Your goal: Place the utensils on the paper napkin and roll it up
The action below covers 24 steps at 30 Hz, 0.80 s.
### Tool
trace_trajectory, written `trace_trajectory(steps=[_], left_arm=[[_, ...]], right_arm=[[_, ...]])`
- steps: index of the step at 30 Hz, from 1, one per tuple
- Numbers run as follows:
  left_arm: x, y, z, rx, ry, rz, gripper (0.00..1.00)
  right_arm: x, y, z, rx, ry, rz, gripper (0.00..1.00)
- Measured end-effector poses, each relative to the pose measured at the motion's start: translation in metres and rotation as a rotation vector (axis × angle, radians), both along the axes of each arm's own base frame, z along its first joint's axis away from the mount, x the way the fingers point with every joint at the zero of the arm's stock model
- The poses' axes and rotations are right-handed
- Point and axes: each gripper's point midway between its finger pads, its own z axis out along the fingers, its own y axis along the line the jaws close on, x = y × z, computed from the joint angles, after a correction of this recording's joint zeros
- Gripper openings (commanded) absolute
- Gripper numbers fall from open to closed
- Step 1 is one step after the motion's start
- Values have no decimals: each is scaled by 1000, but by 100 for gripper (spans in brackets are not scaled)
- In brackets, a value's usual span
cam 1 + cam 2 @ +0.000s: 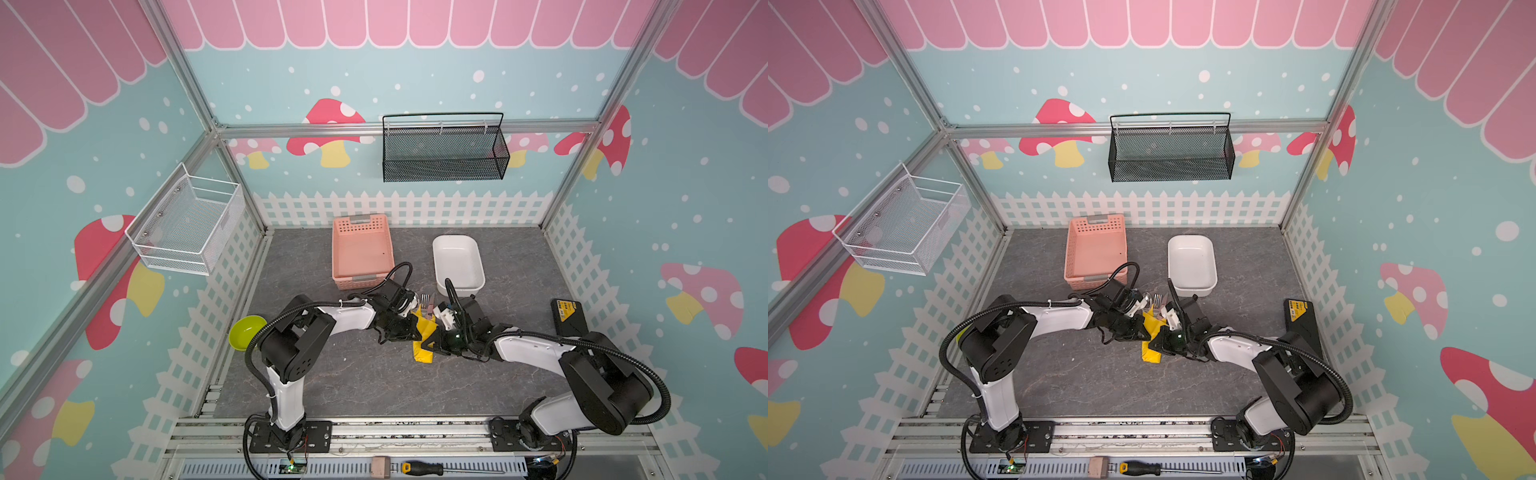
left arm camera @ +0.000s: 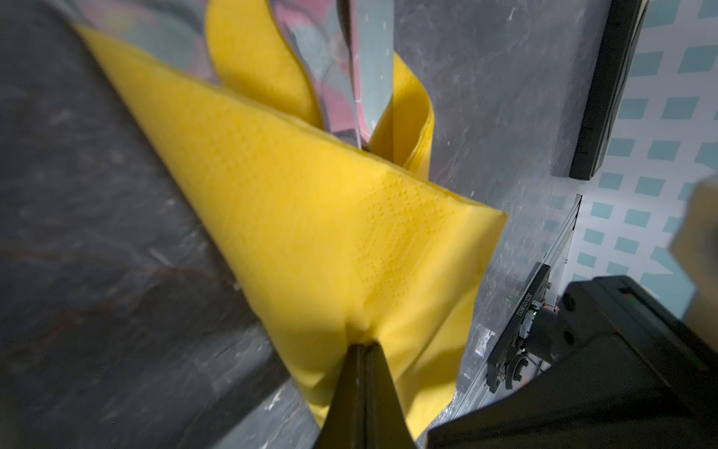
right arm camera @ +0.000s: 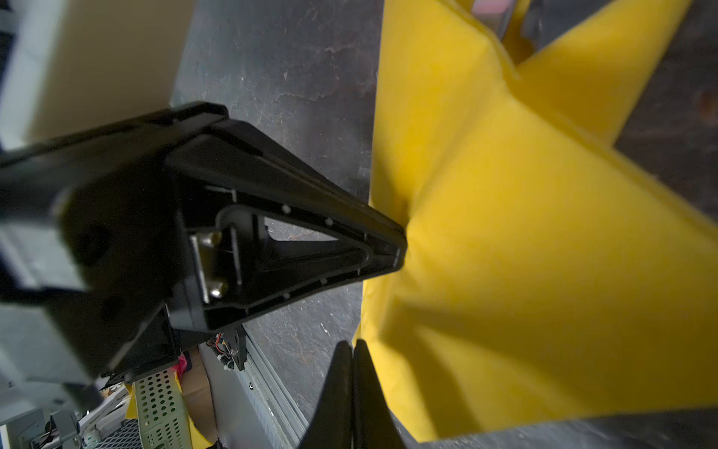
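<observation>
Item under inspection: one paper napkin (image 1: 423, 352), yellow, lying mid-table, near of the pink basket (image 1: 362, 253) and the white dish (image 1: 457, 262). It is folded up around the utensils, not flat.

Left gripper (image 2: 363, 346): jaws closed together, pinching a raised fold of the napkin on its left side. The paper puckers at the fingertips.

Right gripper (image 3: 352, 346): jaws closed together at the napkin's right edge, towards its near end. Whether any paper is caught between them cannot be determined.

Utensils, count three: one spoon (image 1: 1147, 298), one fork (image 1: 1157, 300), one knife (image 1: 1165, 298). Their metal heads project from the far end of the napkin, between the two wrists. The handles are hidden in the paper.

Other items, one each: lime-green bowl (image 1: 247, 331) at the left table edge, screwdriver (image 1: 432, 468) on the near rail.
</observation>
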Motion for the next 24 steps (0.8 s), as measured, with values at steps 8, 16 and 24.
trace_trajectory(steps=[8,16,24], left_arm=[[0,0,0,1,0,0,3],[0,0,0,3,-1,2,6],[-1,7,5,50,-16,15,9]], right_arm=[[-10,-8,-17,-44,42,1,5],[-11,-9,-22,-52,35,19,3],[-12,-9,-23,-44,15,30,0]])
